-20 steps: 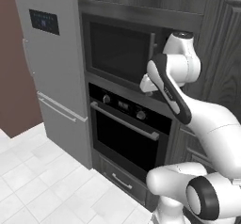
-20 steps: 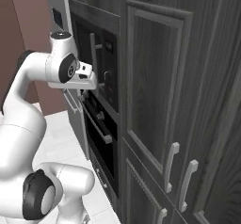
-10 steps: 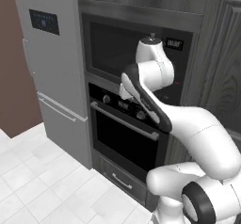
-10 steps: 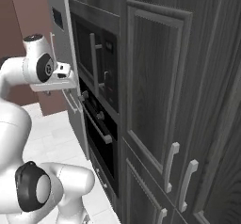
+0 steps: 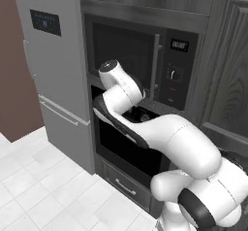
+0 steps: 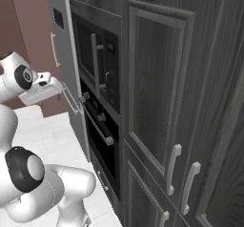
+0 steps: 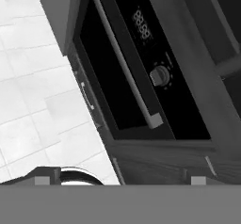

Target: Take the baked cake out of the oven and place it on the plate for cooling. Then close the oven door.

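The arm has swung left across the cabinet front over the last second, and we now hang before the oven [image 5: 123, 142], whose door [image 7: 110, 84] is shut, so opening it comes first, we judge. The hand view gives us the silver bar handle [image 7: 123, 65], a knob [image 7: 159, 75] and the display [image 7: 142, 24]. The right base view shows the gripper [image 6: 45, 91] well off the handle. Its fingers are apart, we can tell.
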{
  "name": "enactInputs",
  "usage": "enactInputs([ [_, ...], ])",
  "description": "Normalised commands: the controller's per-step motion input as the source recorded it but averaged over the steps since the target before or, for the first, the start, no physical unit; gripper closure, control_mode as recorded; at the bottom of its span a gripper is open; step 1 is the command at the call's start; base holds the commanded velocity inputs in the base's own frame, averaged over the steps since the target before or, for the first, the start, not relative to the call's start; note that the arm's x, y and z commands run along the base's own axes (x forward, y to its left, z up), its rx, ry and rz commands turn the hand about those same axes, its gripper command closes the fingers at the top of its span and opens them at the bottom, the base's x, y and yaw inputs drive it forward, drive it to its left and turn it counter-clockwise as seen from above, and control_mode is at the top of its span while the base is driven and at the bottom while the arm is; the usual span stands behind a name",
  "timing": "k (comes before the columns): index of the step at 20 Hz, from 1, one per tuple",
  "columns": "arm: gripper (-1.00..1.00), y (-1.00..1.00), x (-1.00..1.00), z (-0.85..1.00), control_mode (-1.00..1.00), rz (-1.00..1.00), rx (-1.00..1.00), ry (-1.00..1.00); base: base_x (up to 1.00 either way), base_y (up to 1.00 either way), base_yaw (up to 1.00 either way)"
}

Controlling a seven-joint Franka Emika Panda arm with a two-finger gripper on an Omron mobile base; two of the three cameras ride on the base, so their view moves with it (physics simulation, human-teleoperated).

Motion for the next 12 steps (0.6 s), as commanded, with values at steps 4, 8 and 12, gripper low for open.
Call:
enactInputs([
  [4,-1.00,0.00,0.30,-0.59,-1.00,0.00,-0.25,-0.05,0.00,0.00,0.00],
  [8,-1.00,-0.01,0.25,-0.64,-1.00,0.00,-0.19,-0.02,0.00,0.00,0.00],
  [12,-1.00,-0.03,0.01,-0.54,-1.00,0.01,-0.11,0.00,0.00,0.00,0.00],
])
